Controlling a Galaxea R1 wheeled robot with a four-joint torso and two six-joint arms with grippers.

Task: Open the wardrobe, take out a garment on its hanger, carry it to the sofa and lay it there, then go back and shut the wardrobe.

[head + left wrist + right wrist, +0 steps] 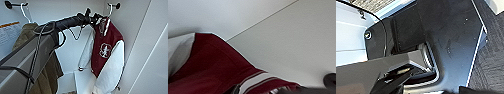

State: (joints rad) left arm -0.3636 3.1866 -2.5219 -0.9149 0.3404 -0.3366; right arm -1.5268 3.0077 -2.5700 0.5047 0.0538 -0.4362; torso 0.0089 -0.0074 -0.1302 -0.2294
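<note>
two garments hang inside the open wardrobe (pixel 140 37); the maroon garment (pixel 106 47) hangs at the right on its hanger (pixel 109 10). the left gripper (pixel 91 17) reaches its collar, fingers' state unclear. the taking-out step; next, lifting the hook off its peg.

We see our left arm (pixel 37 47) coming in from the lower left, stretched up and forward, cables looped along its dark forearm. Our left gripper (pixel 93 17) sits high at full reach; we cannot tell how its jaws stand.
</note>
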